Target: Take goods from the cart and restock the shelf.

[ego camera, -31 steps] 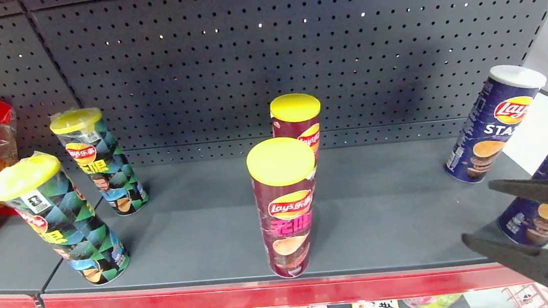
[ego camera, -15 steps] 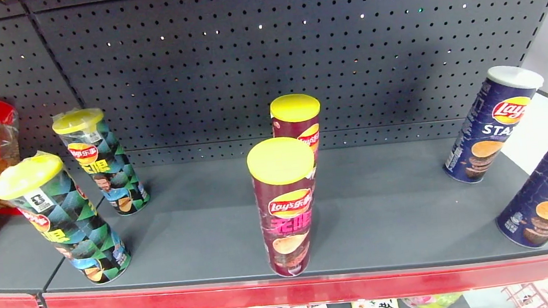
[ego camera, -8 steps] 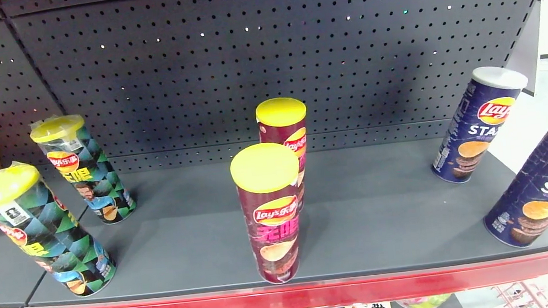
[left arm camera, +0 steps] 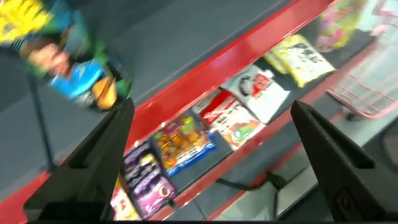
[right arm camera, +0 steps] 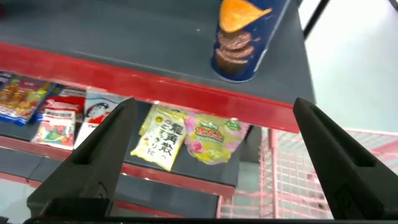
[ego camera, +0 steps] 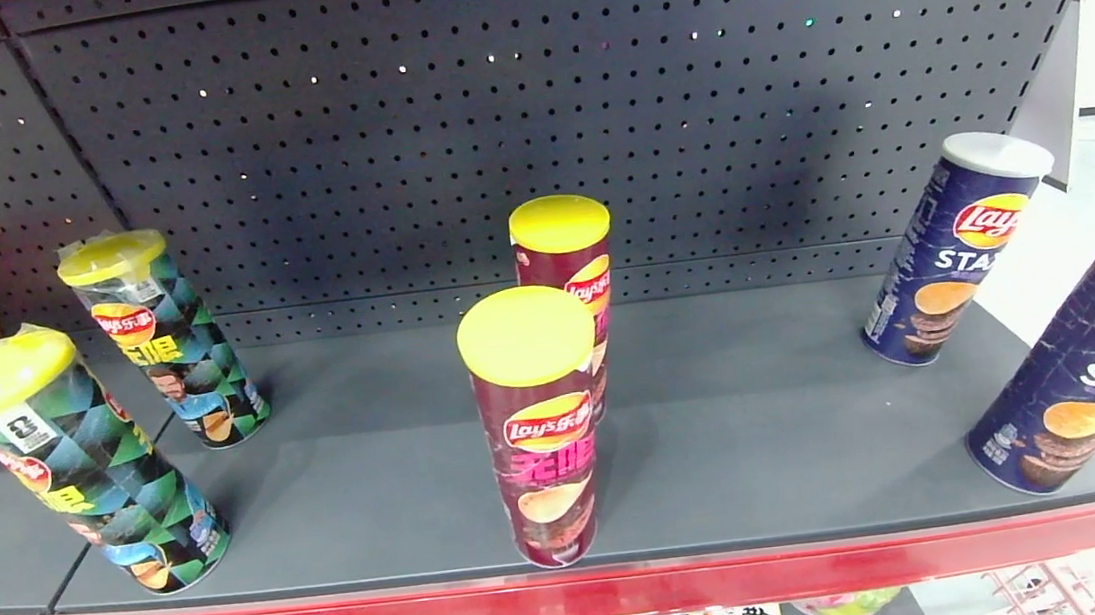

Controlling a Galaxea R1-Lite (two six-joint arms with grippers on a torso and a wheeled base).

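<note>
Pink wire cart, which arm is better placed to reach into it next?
Probably the right. The pink wire cart lies near the open right claw, off the right end of the grey shelf. The open left claw hangs by the green patterned chip can, farther away.

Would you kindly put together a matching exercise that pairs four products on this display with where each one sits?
Things:
1. front maroon can
2. front blue can
3. front green can
4. yellow snack packet

Places:
A. right end of the shelf
B. the level below
C. shelf's left side
D. shelf's middle

Pairs: 1-D, 2-A, 3-C, 4-B.
</note>
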